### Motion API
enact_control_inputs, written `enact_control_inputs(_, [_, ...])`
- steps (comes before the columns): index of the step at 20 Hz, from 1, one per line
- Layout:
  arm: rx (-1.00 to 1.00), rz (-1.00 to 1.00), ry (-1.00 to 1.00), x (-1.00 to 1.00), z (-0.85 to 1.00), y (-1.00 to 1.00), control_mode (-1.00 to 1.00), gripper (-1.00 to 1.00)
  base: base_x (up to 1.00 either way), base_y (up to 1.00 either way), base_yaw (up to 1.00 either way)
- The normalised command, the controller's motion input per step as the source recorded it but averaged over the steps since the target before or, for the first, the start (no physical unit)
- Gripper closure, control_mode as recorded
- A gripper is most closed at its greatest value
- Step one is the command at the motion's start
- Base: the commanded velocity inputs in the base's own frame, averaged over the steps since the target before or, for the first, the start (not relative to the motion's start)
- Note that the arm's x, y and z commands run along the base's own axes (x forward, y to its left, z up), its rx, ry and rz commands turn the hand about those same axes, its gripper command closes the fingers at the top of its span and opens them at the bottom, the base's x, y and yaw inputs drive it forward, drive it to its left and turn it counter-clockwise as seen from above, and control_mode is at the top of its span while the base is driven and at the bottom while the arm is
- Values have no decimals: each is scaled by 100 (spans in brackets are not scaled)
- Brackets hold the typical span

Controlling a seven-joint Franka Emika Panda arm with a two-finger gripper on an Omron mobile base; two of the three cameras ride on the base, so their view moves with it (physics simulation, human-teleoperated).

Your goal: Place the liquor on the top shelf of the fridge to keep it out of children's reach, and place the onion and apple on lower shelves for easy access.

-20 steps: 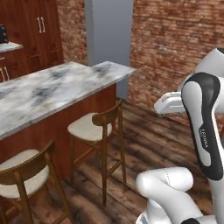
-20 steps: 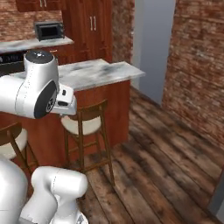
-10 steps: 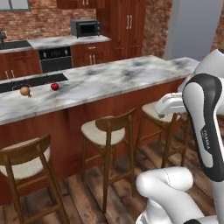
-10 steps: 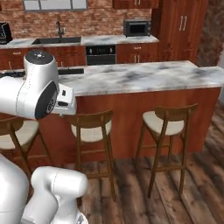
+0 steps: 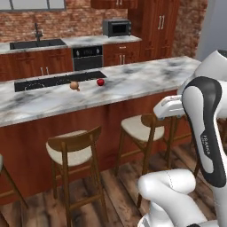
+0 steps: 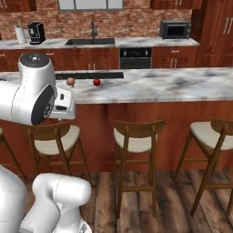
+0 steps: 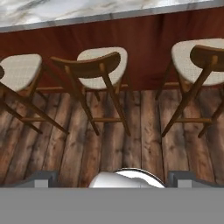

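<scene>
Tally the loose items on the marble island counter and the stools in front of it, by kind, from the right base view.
Onion: 1
Apple: 1
Stools: 4, one cut off at the left edge
Total: 6

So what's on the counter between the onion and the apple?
Nothing: bare marble counter separates the onion from the apple in the right base view.

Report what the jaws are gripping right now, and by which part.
Nothing. The gripper is open and empty above the floor; the onion and the apple lie untouched on the marble counter.
</scene>
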Motion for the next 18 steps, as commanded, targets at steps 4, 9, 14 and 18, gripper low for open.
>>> enact_control_inputs(4, [0,0,0,0,0,0,100,-100,57,1,0])
enact_control_inputs(9, [0,0,0,0,0,0,100,-100,66,0,0])
enact_control_inputs(14, [0,0,0,0,0,0,100,-100,69,0,0])
enact_control_inputs(18, [0,0,0,0,0,0,100,-100,74,0,0])
